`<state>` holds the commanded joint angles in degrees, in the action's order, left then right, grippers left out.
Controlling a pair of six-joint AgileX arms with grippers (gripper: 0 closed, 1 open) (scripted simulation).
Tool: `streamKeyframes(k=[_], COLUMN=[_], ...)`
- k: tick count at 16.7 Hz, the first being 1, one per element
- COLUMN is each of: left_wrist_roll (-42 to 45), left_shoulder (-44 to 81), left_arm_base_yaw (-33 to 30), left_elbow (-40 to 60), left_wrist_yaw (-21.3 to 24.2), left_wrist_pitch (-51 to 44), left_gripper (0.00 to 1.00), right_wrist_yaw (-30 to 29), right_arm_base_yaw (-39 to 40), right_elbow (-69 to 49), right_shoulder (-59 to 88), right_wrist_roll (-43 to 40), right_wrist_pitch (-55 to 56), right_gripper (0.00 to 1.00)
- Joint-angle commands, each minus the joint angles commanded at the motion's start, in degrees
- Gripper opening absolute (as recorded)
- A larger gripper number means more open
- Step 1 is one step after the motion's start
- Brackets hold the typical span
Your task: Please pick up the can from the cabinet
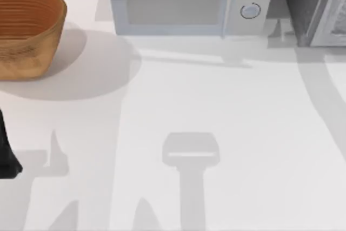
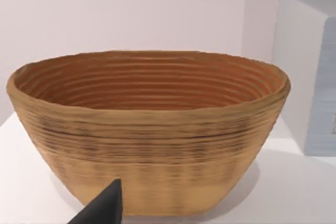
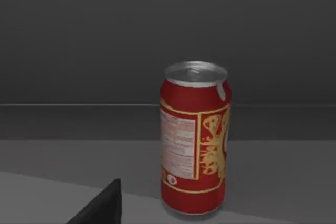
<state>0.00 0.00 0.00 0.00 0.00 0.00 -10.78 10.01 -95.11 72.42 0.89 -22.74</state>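
Right wrist view gives you the can (image 3: 195, 139): it stands upright on the grey floor of the dark cabinet (image 3: 157, 35). Its body is red, with a white panel of fine print framed in yellow lines and a yellow ornamental design beside it. The top is plain silver metal, and a pale highlight runs down the shoulder. One dark fingertip (image 3: 102, 205) of the right arm's claw pokes into the picture, short of the can and not touching it; you cannot tell from this whether that claw is released or clenched.

In the top view you see a corner of the cabinet at the far right of the white table (image 1: 227, 133), next to the microwave (image 1: 189, 1). The woven basket (image 1: 27, 31) sits at the far left. The left arm (image 1: 6, 155) is parked at the left edge, and its claw's state cannot be told.
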Motion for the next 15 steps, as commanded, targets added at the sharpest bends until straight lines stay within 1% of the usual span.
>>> streamKeyframes(k=[3,7,10,15], left_wrist_roll=[0.0,0.0,0.0,0.0], left_shoulder=[0.0,0.0,0.0,0.0], left_arm_base_yaw=[0.0,0.0,0.0,0.0], left_elbow=[0.0,0.0,0.0,0.0], left_wrist_yaw=[0.0,0.0,0.0,0.0], left_wrist_pitch=[0.0,0.0,0.0,0.0], left_gripper=[1.0,1.0,1.0,1.0], right_wrist_yaw=[-0.47,-0.49,-0.83,-3.85], right_arm_base_yaw=[0.54,0.57,0.68,3.11], right_elbow=[-4.42,-4.69,-3.7,2.02], right_shoulder=[3.42,3.63,3.51,3.98], right_wrist_roll=[0.01,0.01,0.04,-0.08], right_wrist_pitch=[-1.11,-1.18,-0.19,6.42], right_gripper=[1.0,1.0,1.0,1.0])
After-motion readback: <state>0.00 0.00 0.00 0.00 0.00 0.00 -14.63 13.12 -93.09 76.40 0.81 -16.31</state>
